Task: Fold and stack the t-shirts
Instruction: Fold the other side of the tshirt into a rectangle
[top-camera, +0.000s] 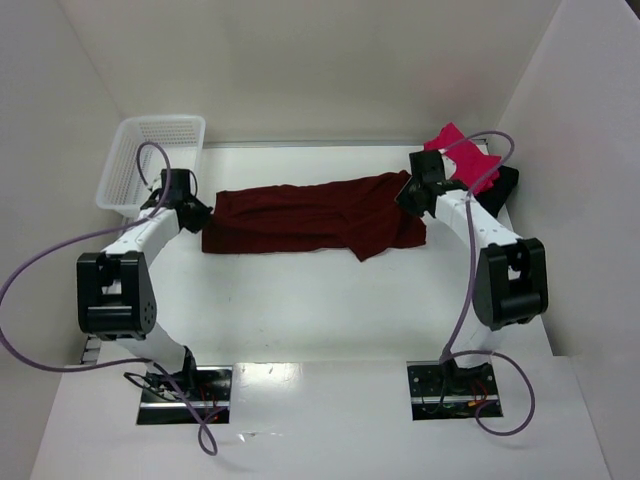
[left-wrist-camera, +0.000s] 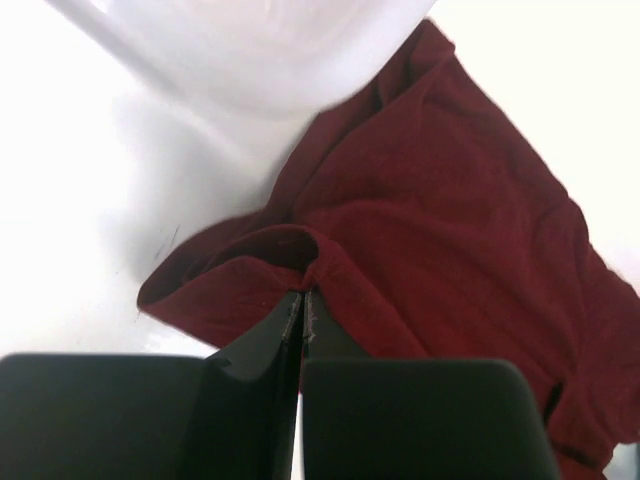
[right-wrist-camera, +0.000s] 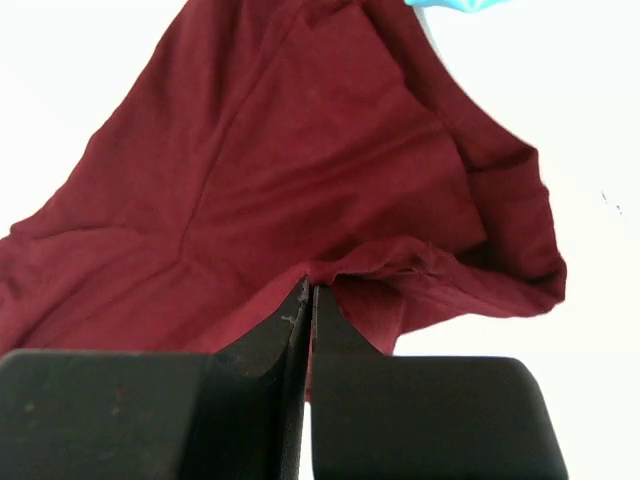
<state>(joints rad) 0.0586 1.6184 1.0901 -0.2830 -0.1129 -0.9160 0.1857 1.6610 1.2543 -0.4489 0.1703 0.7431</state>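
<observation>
A large dark maroon t-shirt (top-camera: 310, 215) lies stretched in a long band across the far middle of the table. My left gripper (top-camera: 200, 213) is shut on its left edge; the left wrist view shows the jaws (left-wrist-camera: 303, 298) pinching a fold of the maroon cloth (left-wrist-camera: 440, 220). My right gripper (top-camera: 405, 192) is shut on the shirt's right edge; the right wrist view shows the jaws (right-wrist-camera: 309, 290) pinching the cloth (right-wrist-camera: 300, 170). A folded pink-red shirt (top-camera: 470, 160) lies on a black one (top-camera: 505, 185) at the far right. A sliver of teal (right-wrist-camera: 455, 4) shows in the right wrist view.
A white plastic lattice basket (top-camera: 150, 160) stands at the far left, just behind my left gripper. White walls close in the table on three sides. The arm bases (top-camera: 185, 385) sit at the near edge.
</observation>
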